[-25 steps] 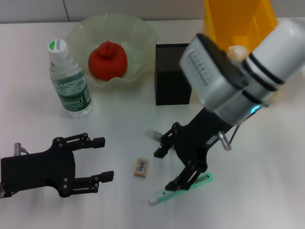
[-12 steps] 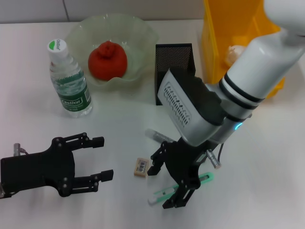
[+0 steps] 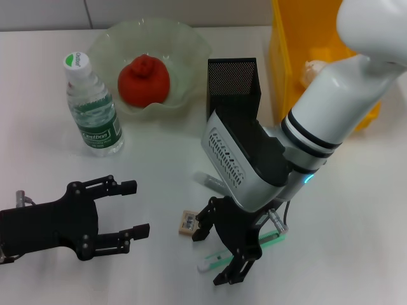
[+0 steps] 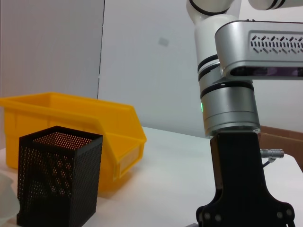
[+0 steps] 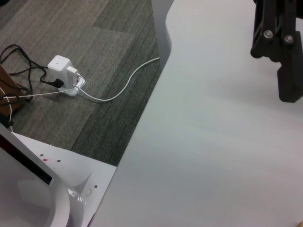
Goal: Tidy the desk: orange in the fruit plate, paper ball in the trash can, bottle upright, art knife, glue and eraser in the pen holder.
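now the right claw (image 3: 230, 254) hangs spread wide over the green art knife (image 3: 245, 249) at the lower middle, ready to pinch it for the pen holder (image 3: 232, 95). left claw (image 3: 130, 210) waits released at lower left.

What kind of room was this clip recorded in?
Probably an office or lab: a white desk with a mesh pen holder, grey carpet below, and a power adapter with cables on the floor.

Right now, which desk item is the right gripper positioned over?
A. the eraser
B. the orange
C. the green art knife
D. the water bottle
C: in the head view the right gripper is open and straddles the green art knife lying flat on the desk, while the eraser lies just beside it, untouched.
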Controlling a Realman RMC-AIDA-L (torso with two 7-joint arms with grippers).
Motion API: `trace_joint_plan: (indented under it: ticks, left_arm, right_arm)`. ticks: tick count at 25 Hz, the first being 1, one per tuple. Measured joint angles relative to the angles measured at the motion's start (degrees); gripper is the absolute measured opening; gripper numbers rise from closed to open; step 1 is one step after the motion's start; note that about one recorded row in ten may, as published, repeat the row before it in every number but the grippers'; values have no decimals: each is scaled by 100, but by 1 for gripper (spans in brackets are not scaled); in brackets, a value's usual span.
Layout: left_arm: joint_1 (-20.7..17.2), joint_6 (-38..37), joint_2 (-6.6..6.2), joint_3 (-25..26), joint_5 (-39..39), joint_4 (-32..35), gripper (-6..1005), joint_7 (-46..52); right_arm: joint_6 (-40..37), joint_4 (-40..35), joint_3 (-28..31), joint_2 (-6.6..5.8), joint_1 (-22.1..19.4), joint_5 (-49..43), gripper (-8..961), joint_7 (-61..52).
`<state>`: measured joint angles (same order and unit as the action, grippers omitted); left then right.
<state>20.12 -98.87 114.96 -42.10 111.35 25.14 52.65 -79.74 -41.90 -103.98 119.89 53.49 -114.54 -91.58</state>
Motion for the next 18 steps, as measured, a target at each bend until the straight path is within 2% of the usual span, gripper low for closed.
trace_joint_plan:
  ticks: [10,15,18]
  left_arm:
    - [8,0,0,8,1,0,784,0]
    - [15,0,0,22,-2,0,784,0]
    - [22,0,-1,36,-4,0,784,0]
  right_arm:
    - [303,-1,-268,0,-36,3,702,-53]
    - [408,-23,-391,-1,-39,7,502,-115]
    - [418,-34,-405,-1,-41,6,461,-121]
